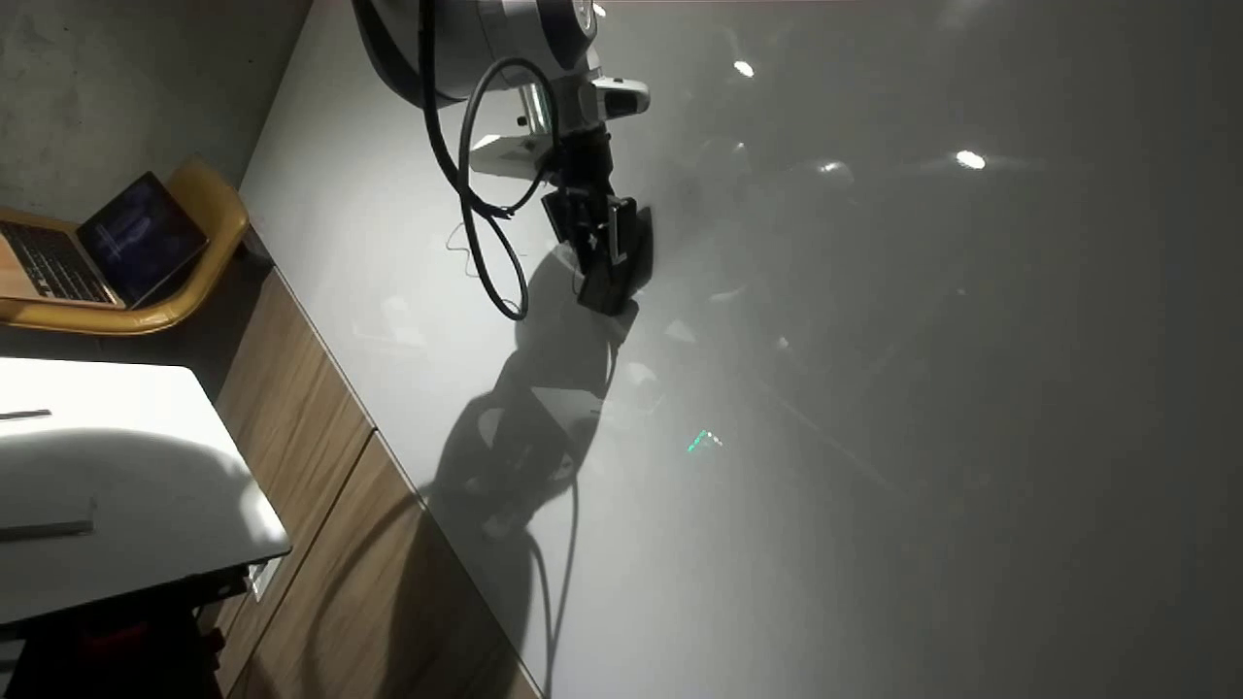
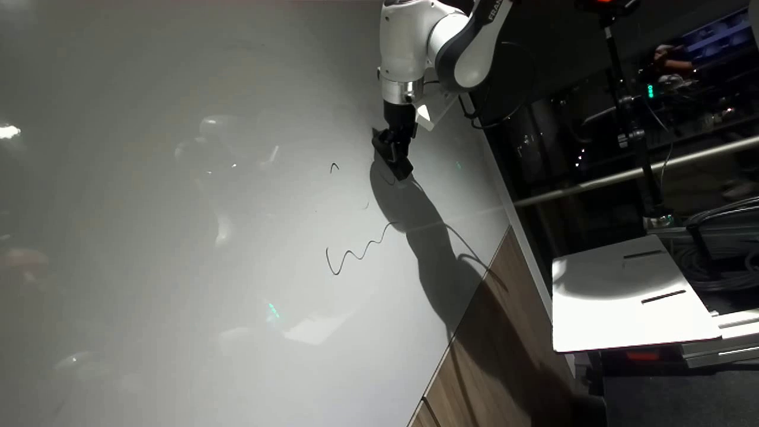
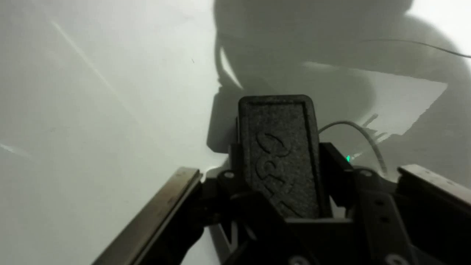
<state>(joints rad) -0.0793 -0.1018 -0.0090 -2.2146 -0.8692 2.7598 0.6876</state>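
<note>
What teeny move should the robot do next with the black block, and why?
Maybe ease the black block a little along the white board toward the wavy line. The gripper is shut on the block, which looks like an eraser, and in an exterior view the line lies below it. I can't tell whether the block touches the board.

Open room spreads along the whiteboard [image 1: 923, 437]; a looped cable [image 1: 466, 197] obstructs one side of the end effector [image 3: 282, 158].
</note>
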